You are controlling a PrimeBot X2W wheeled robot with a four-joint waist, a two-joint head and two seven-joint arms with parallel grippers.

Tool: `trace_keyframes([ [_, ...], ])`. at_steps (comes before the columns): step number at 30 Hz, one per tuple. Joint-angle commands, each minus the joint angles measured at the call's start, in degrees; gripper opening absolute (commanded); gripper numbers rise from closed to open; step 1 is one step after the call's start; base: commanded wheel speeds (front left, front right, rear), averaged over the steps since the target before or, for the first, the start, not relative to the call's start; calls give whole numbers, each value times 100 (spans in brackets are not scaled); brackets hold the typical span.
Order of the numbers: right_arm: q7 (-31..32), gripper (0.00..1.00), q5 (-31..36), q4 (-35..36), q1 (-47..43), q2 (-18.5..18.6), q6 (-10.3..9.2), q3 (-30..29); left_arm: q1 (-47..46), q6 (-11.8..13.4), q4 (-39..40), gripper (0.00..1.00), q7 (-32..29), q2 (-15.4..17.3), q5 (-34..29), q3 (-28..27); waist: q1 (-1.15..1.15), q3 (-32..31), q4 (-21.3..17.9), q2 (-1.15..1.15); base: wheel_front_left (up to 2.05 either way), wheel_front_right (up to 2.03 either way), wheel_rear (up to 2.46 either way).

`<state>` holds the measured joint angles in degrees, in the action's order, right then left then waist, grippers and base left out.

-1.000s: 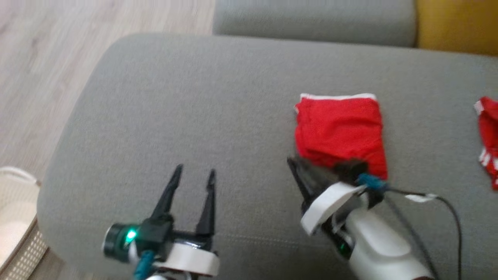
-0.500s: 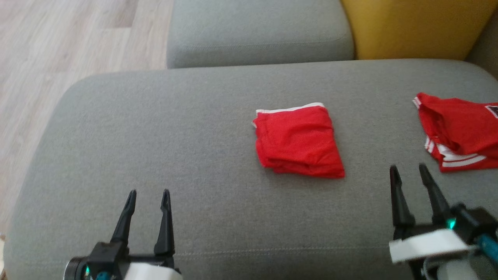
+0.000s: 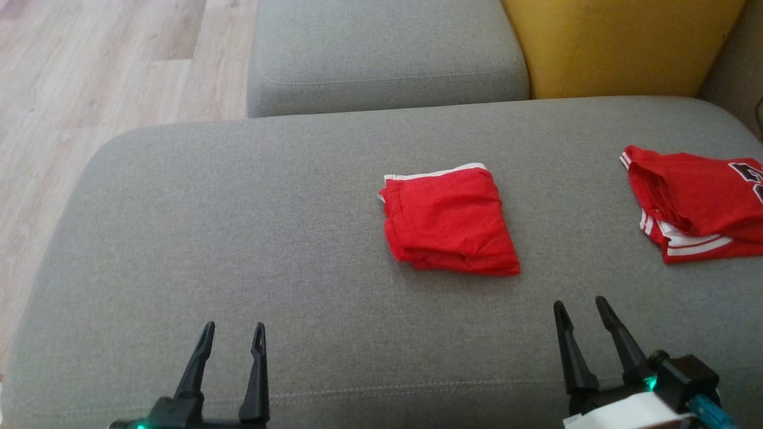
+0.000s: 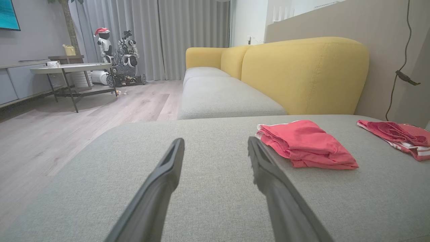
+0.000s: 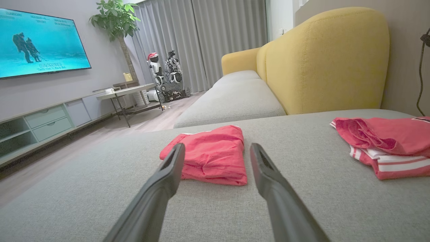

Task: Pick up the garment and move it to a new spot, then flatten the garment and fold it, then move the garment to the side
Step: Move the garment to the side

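The garment is red with a white edge and lies folded into a small square in the middle of the grey sofa seat. It also shows in the left wrist view and the right wrist view. My left gripper stands open near the seat's front edge, well left of the garment, its fingers empty. My right gripper is open too, in front of and slightly right of the garment, clear of it, and its fingers hold nothing.
A second red garment with white stripes lies folded at the seat's right end. A yellow backrest and another grey seat cushion lie behind. Wooden floor drops off on the left.
My right gripper has opened, let go of the folded garment's near edge and drawn back to the lower right. The head camera has swung, shifting the whole picture.
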<state>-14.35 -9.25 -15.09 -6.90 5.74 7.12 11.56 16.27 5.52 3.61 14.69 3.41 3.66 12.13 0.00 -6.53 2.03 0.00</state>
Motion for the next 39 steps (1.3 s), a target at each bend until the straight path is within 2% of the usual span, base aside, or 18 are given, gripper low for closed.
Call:
trace_keyframes([
  [1, -64, 100, 32, 171, 286, 86, 36, 151, -201, 5, 162, 100, 30, -52, -36, -179, 0, 8, 17, 0, 0, 0, 0],
  [17, -64, 100, 14, 237, 357, 191, 36, 168, -225, -11, 56, 100, 30, -53, -66, -54, 0, 88, 140, 0, 0, 0, 0],
  [22, -64, 100, -39, 94, 503, 305, 36, 363, -247, -8, 57, 100, 30, -53, -70, -28, 0, 175, 153, 0, 0, 0, 0],
  [25, -64, 100, -203, -325, 823, 390, 36, 449, -288, -13, 45, 100, 30, -53, -69, 18, 0, 284, 158, 0, 0, 0, 0],
  [29, 55, 100, -708, -1272, 1676, 485, 36, 609, -401, -48, 23, 100, 30, -53, -76, 129, 0, 525, 209, 0, 0, 0, 0],
  [33, 892, 100, -1612, -2231, 2599, 661, 36, 774, -588, -111, -31, 100, 30, -53, -123, 290, 0, 723, 356, 0, 0, 0, 0],
  [39, 1574, 100, -2497, -2821, 3569, 1084, 36, 889, -947, -86, 29, 100, 30, -53, -129, 444, 0, 1183, 588, 0, 0, 0, 0],
])
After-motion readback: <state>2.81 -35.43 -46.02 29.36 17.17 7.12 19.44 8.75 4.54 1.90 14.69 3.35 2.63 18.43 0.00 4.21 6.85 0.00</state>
